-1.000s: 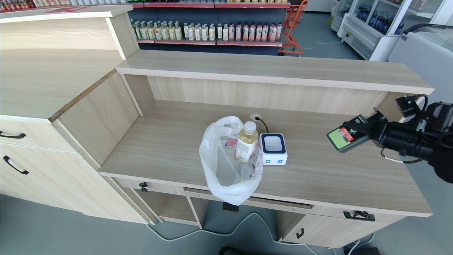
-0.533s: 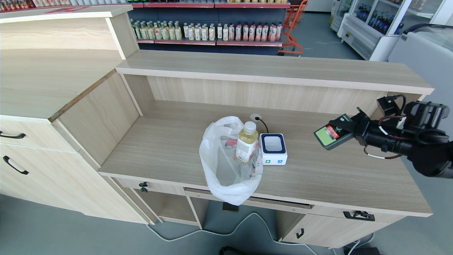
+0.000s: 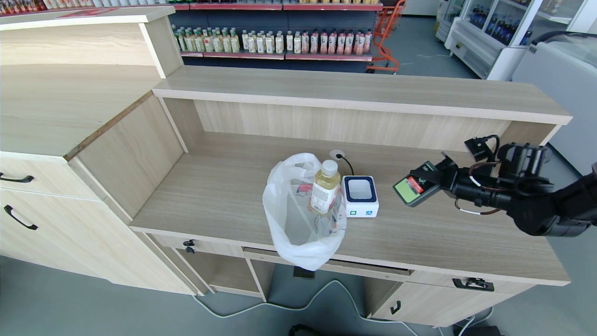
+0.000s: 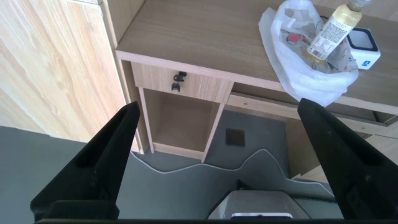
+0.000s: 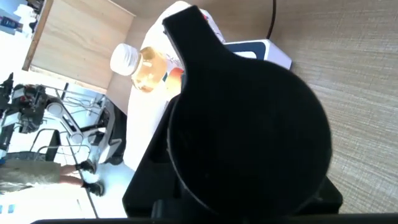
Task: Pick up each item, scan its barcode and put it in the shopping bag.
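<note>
My right gripper (image 3: 437, 179) is shut on a small dark box with a green face and a red label (image 3: 415, 189). It holds the box above the counter, a short way right of the white scanner (image 3: 360, 195). The white plastic shopping bag (image 3: 293, 223) stands open left of the scanner, with a bottle of yellow drink (image 3: 325, 186) upright inside it. In the right wrist view a dark shape close to the lens hides the fingers; past it are the bottle (image 5: 140, 65) and the scanner (image 5: 258, 50). My left gripper (image 4: 217, 162) is open, low in front of the counter.
The wooden counter (image 3: 443, 233) has a raised back shelf (image 3: 354, 91) and a side wall at the left. A black cable (image 3: 346, 163) runs from the scanner to a hole behind it. Drawers with black handles (image 3: 473, 283) sit under the front edge.
My right gripper has carried the green box leftward and lower, closer to the scanner. The bag, bottle and scanner have stayed put.
</note>
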Robot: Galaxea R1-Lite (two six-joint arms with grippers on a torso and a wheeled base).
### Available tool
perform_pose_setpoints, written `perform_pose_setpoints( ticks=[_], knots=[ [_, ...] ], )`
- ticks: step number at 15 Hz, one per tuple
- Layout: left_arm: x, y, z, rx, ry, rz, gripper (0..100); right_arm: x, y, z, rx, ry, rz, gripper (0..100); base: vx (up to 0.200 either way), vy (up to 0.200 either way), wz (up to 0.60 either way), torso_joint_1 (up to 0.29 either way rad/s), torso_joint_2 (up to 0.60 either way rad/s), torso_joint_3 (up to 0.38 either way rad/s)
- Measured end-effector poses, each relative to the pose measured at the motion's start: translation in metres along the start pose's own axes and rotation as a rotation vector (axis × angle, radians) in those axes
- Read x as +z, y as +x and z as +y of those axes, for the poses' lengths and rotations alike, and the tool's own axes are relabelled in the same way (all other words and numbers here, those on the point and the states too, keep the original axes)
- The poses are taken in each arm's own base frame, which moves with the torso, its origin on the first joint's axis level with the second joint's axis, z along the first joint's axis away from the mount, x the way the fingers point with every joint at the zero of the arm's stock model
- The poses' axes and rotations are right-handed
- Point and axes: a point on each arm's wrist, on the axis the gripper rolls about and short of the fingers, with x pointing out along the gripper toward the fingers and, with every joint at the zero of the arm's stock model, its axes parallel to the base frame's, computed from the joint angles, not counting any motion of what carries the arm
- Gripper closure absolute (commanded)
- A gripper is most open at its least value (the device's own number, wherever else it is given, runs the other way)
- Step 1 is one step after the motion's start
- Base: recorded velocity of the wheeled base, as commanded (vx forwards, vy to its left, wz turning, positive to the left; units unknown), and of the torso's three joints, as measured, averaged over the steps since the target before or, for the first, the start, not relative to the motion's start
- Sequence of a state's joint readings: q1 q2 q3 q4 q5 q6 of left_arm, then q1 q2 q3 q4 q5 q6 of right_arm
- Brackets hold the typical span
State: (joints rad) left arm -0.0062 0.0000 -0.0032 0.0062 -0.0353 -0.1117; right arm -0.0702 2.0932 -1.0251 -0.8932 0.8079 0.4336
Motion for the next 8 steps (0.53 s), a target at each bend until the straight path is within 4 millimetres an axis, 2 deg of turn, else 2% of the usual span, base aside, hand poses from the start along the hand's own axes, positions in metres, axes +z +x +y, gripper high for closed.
perform_pose_setpoints(
  ticks=[8],
  knots=[
    [0.000, 0.000, 0.000, 0.000, 0.000, 0.000, 0, -0.004, 0.027, 0.003, 0.045, -0.071, 0.003, 100, 0.000, 0.000, 0.00, 0.000, 0.00, 0.000]
  ],
)
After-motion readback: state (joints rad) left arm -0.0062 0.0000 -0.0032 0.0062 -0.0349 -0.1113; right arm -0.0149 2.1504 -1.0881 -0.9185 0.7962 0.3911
